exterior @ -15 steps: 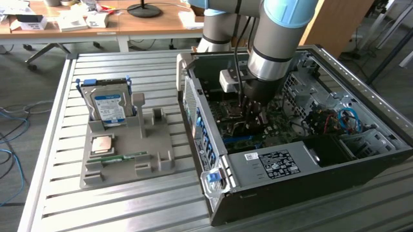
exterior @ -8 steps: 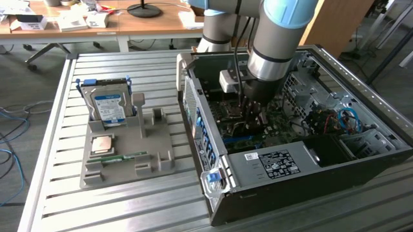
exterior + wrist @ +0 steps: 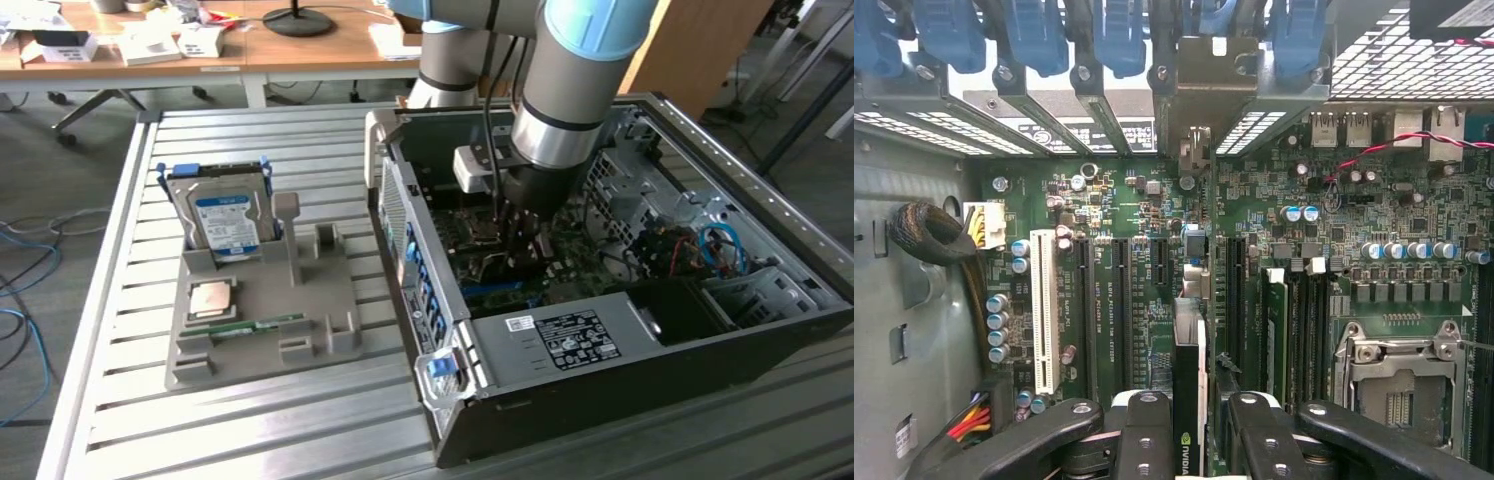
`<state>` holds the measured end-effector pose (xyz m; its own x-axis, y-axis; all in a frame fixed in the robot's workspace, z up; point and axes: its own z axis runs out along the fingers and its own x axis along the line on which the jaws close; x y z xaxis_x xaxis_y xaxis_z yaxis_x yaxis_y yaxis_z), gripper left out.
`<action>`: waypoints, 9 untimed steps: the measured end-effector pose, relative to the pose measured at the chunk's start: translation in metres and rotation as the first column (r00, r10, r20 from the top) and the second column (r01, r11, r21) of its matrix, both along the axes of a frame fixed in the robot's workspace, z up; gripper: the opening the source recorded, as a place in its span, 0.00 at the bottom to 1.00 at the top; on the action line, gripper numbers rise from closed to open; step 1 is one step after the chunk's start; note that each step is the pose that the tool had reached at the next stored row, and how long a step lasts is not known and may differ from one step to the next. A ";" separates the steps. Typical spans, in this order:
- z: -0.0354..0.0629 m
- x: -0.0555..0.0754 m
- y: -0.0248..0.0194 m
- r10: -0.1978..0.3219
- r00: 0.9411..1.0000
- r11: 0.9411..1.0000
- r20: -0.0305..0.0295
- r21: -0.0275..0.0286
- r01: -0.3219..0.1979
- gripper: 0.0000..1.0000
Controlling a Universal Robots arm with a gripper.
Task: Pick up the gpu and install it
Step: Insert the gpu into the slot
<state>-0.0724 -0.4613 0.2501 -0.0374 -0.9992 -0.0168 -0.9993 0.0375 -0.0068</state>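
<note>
The gripper point(image 3: 1192, 440) is seen inside the open computer case point(image 3: 641, 330), lowered over the motherboard point(image 3: 1114, 220). Its two dark fingers point(image 3: 1144, 440) are clamped on the gpu point(image 3: 1187, 370), one on each flat face. The card is held edge-on between them, with a small green logo visible on its edge just at the fingertips. Ahead of the fingers, the card's far end reaches toward the metal rear slot openings and the row of blue latches point(image 3: 1034, 35). The long black expansion slots point(image 3: 1106, 310) lie directly beneath and on both sides of the fingers; whether the card's lower edge is touching a slot cannot be told. A white slot point(image 3: 1044, 310) is found further out on one side of the fingers, and the processor socket point(image 3: 1399, 375) on the other. In the exterior view, a grey tray point(image 3: 320, 330) is seen well apart from the fingers, toward the exterior view's left, with a blue-labelled hard drive point(image 3: 227, 220) standing upright in it.
</note>
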 end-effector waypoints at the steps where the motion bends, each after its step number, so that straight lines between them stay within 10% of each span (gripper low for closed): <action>1: 0.0000 0.000 0.0000 0.000 1.000 1.000 0.000 0.000 0.000 0.26; 9: -0.0010 0.000 0.0000 0.000 1.000 1.000 0.000 0.000 0.000 0.26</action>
<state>-0.0727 -0.4613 0.2491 -0.0375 -0.9992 -0.0168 -0.9993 0.0376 -0.0067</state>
